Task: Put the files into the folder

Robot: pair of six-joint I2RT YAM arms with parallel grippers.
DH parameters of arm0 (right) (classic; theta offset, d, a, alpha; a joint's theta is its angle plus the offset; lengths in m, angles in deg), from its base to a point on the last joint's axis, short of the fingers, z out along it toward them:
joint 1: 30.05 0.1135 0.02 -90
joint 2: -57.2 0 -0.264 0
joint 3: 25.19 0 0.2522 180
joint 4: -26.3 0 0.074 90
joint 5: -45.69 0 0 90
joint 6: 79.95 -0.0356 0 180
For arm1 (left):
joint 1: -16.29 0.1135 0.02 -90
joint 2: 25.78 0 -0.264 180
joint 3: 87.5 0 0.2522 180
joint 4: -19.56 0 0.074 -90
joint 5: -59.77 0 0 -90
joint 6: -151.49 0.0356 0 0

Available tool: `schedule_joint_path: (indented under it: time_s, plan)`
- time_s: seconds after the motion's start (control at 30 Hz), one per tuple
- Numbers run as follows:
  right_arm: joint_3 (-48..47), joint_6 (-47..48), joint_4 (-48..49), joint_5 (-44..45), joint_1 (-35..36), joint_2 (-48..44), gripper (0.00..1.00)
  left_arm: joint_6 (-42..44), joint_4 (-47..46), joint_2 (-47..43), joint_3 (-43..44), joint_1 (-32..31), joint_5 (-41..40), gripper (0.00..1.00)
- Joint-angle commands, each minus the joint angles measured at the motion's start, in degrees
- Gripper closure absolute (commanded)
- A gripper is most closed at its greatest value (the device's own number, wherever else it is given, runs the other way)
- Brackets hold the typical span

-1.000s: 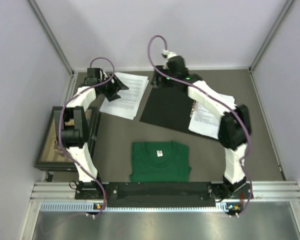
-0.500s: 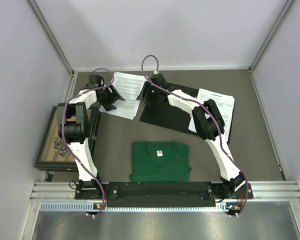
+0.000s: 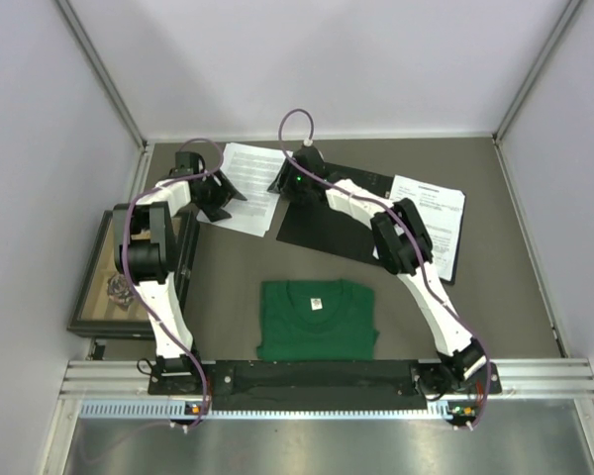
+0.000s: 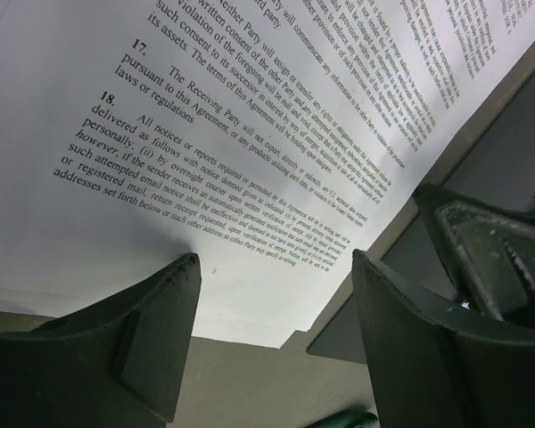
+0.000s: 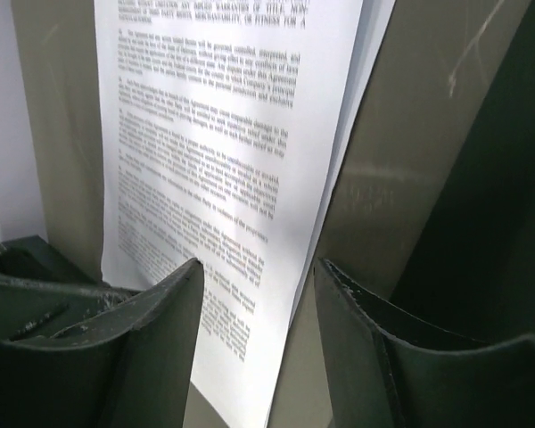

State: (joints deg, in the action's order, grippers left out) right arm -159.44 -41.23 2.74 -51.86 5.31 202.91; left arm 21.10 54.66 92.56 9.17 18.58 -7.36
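left pincer (image 4: 272, 267) stood wide, nothing between its fingers, low over a corner of the files (image 4: 250, 116); right pincer (image 5: 254, 272) was also parted and empty, over the opposite edge of the same printed sheets. the files lay flat at the far left of the tabletop (image 3: 228, 267), just beside the open folder (image 3: 322, 228), black faces up, more printed sheets (image 3: 431, 218) on its right half. green shirt (image 3: 317, 319) lay near the arm bases.

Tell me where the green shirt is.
In the top view, the green shirt lies at the near middle of the table, just short of the open black folder.
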Motion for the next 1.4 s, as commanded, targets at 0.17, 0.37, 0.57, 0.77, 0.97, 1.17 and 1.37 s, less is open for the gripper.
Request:
schedule_joint_path:
  time_s: [0.17,0.37,0.57,0.77,0.97,1.17,1.37]
  plan:
    - [-9.06,-4.43,6.28,0.87,-2.65,7.04,0.47,0.48,-0.60,0.40,-1.53,-0.17,0.07,0.27]
    - [-12.93,-6.89,6.99,1.40,-4.06,10.38,0.47,0.57,-0.69,0.31,-1.79,-0.17,0.50,0.27]
    - [-16.27,-6.72,8.22,2.19,-4.59,12.49,0.47,0.39,-0.86,0.31,-1.70,-0.09,0.68,0.27]
    - [-19.52,-6.81,9.36,2.45,-4.33,14.78,0.46,0.30,-0.95,0.22,-1.79,-0.09,0.95,0.27]
    - [-21.02,-6.81,12.17,3.33,-3.71,16.54,0.46,0.21,-1.21,0.22,-1.79,0.00,1.38,0.27]
    - [-21.37,-9.09,13.76,3.16,-3.45,17.50,0.49,-0.05,-1.31,0.39,-1.62,-0.09,1.91,0.27]
    - [-21.37,-8.74,14.72,2.54,-2.83,17.77,0.55,-0.31,-1.57,0.75,-1.62,-0.09,2.26,0.27]
